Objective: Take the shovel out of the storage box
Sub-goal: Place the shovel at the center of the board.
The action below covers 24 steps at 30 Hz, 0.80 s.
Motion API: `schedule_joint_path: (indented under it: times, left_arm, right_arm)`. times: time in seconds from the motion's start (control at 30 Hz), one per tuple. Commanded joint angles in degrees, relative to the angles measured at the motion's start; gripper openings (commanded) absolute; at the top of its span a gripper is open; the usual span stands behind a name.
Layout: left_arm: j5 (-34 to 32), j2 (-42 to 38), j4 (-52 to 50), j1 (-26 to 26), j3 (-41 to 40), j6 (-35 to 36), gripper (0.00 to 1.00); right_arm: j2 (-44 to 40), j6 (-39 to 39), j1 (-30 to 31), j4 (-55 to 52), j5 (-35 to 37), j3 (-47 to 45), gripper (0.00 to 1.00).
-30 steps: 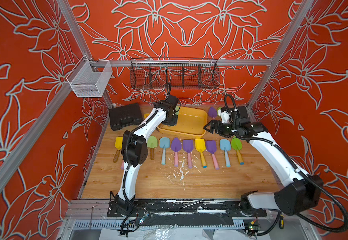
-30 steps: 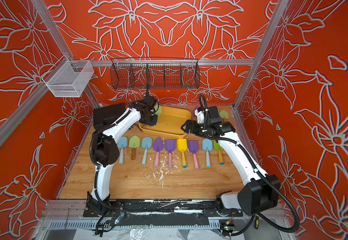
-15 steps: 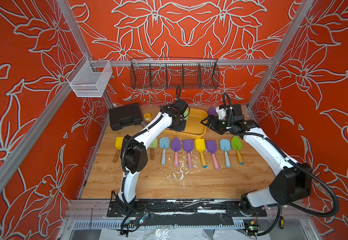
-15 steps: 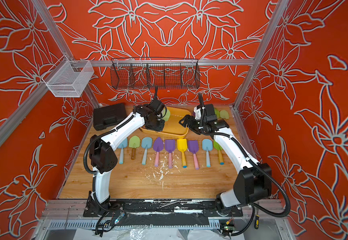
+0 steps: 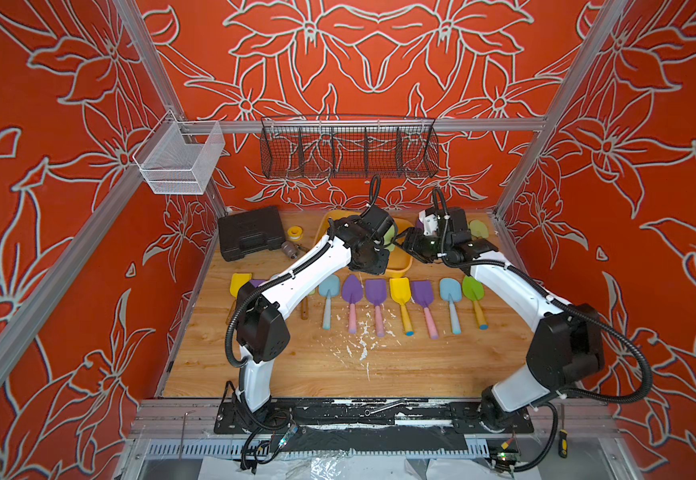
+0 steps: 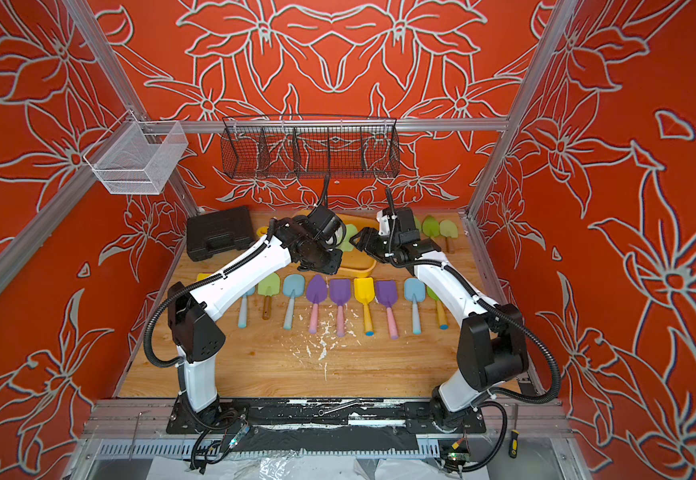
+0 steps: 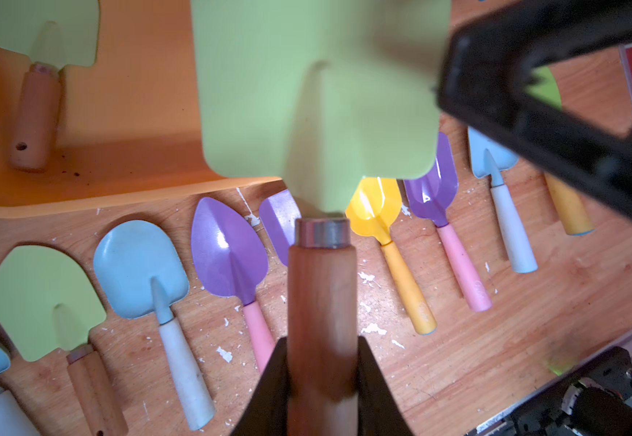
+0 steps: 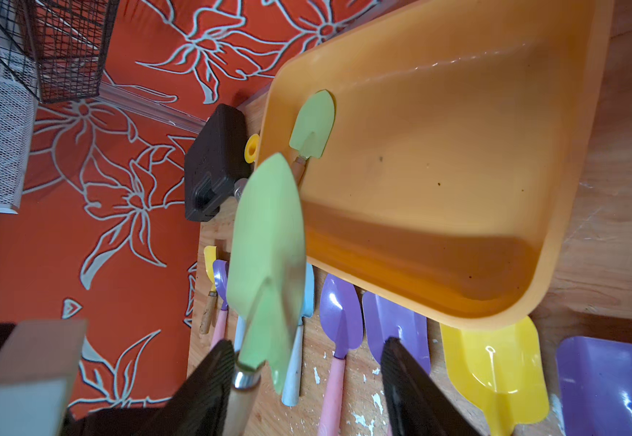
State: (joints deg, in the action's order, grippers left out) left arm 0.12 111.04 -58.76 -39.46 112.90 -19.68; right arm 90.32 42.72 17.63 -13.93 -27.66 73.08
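My left gripper (image 7: pixel 322 339) is shut on the wooden handle of a pale green shovel (image 7: pixel 307 94). It holds the shovel in the air above the front rim of the yellow-orange storage box (image 5: pixel 398 271). In the right wrist view the same shovel (image 8: pixel 267 241) stands blade up. My right gripper (image 8: pixel 309 343) is open around the shovel's metal collar, which lies against one finger (image 8: pixel 209 370); the other finger stands well clear. The two grippers meet over the box's right end in both top views. A second green shovel (image 8: pixel 312 126) lies in the box (image 8: pixel 571 188).
A row of several coloured shovels (image 5: pixel 400 291) lies on the wooden table in front of the box. A black tool case (image 5: pixel 250 232) and a yellow roll (image 5: pixel 294 232) sit at the back left. Green shovels (image 6: pixel 448 228) lie at the back right. Wire baskets (image 5: pixel 348 149) hang above.
My left arm has carried the green shovel from the box's left end over to its right end. My right gripper has come in to meet it and its jaws have narrowed around the handle.
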Motion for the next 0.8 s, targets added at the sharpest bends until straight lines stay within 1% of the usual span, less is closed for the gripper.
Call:
schedule_joint_path:
  times: [0.0,0.1,0.13,0.17,0.23,0.33,0.37,0.4,0.47,0.57,0.6,0.67,0.73,0.77]
  left_arm:
    - [0.23,-2.46,-1.29,-0.69,0.85,-1.41,0.0]
    - [0.03,-2.58,-1.37,-0.97,0.91,-1.49,0.0]
    - [-0.03,-2.67,-1.42,-1.05,0.99,-1.41,0.0]
    - [-0.11,-2.81,-1.31,-1.18,0.89,-1.37,0.0]
    - [-0.12,-3.07,-0.94,-1.32,0.66,-1.34,0.0]
    - [-0.12,-3.29,-0.4,-1.41,0.26,-1.49,0.0]
    - [-0.16,-3.35,-0.17,-1.41,0.17,-1.49,0.0]
    - [-0.12,-3.42,0.18,-1.41,-0.03,-1.39,0.0]
    - [-0.12,-3.64,0.8,-1.41,-0.48,-1.13,0.0]
    - [-0.04,-4.0,1.94,-1.36,-1.33,-0.85,0.0]
    - [0.45,-4.46,2.79,-1.25,-1.91,-0.58,0.02]
    - [1.49,-5.49,4.7,-0.93,-3.38,-0.42,0.19]
    - [3.54,-7.19,7.82,-0.46,-5.5,0.44,0.53]
    - [4.29,-7.78,9.0,-0.16,-6.4,1.08,0.62]
  right_arm:
    - [1.05,0.81,0.13,4.79,-0.22,-1.1,0.6]
    - [1.98,-0.08,0.13,4.27,0.23,-0.67,0.52]
    - [2.17,-0.21,0.13,4.59,0.24,-0.66,0.47]
    - [2.31,-0.21,0.14,5.04,0.03,-0.72,0.42]
    - [2.7,-0.1,0.12,6.24,-0.87,-0.74,0.26]
    - [3.4,-0.27,0.17,7.19,-3.17,-0.37,0.11]
    - [3.54,-0.42,0.18,7.26,-3.89,-0.22,0.09]
    - [3.54,-0.79,0.21,7.34,-4.55,-0.05,0.04]
    - [3.35,-1.91,0.21,7.02,-5.29,0.26,0.0]
    - [2.5,-4.57,0.17,5.96,-5.99,0.98,0.0]
    - [2.24,-5.73,0.16,5.39,-6.24,1.26,0.0]
    - [1.78,-7.99,0.17,3.75,-6.63,1.88,0.0]
    - [1.22,-10.3,0.15,2.42,-7.42,2.41,0.0]
    - [0.91,-11.42,0.13,2.17,-7.84,2.42,0.0]
